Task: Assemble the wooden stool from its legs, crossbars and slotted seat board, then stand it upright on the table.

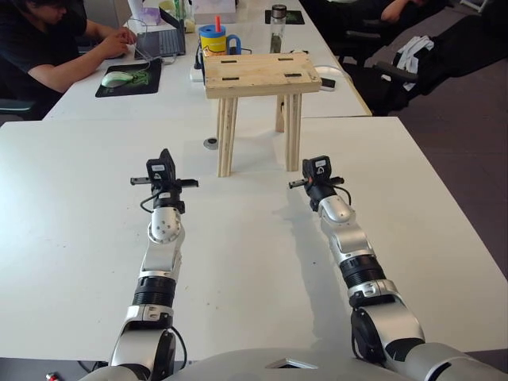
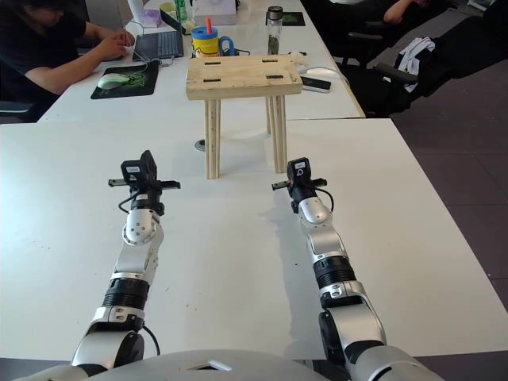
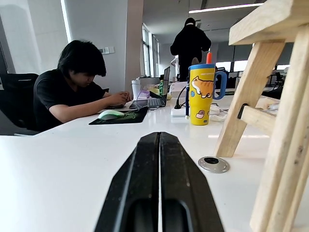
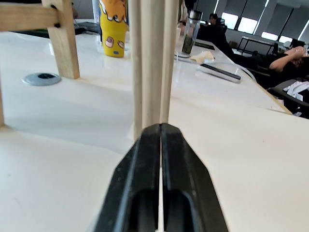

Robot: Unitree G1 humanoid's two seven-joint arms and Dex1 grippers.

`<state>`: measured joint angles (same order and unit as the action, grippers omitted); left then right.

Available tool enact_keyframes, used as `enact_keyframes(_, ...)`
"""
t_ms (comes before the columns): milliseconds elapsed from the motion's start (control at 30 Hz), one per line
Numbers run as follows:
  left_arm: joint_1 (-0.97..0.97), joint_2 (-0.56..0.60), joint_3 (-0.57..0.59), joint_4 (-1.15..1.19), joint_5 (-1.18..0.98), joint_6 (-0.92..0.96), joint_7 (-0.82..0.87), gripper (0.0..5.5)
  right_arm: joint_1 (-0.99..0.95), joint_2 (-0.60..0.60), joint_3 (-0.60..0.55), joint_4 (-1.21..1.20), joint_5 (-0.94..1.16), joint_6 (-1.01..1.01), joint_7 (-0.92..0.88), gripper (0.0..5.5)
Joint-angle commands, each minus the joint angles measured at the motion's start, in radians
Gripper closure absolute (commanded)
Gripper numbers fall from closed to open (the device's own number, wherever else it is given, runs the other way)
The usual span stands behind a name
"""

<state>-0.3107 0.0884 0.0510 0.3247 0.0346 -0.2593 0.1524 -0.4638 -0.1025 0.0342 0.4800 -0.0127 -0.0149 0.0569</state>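
The stool (image 1: 262, 99) stands upright; left hand (image 1: 164, 168) and right hand (image 1: 317, 169) are each shut, empty — a forward nudge could topple it.

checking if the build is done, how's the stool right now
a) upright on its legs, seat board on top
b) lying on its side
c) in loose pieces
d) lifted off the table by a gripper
a, the stool stands on its legs on the table with the seat board on top; the left gripper and right gripper have shut fingers, holding nothing.
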Motion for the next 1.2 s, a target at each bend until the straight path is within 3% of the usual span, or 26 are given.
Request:
enact_keyframes(33,-0.012,-0.009,-0.012,0.010,-0.012,-0.023,-0.048,5.49,-0.013,0.027,-0.013,0.013,-0.003,-0.050,-0.030,5.50)
enact_keyframes(333,-0.012,-0.021,-0.030,0.054,-0.062,-0.017,-0.182,5.49,-0.061,0.038,-0.022,0.101,-0.002,-0.084,-0.014,5.50)
enact_keyframes(1200,-0.060,-0.053,-0.032,0.197,-0.073,-0.065,-0.267,5.49,-0.140,0.069,-0.044,0.241,0.016,-0.143,0.023,5.50)
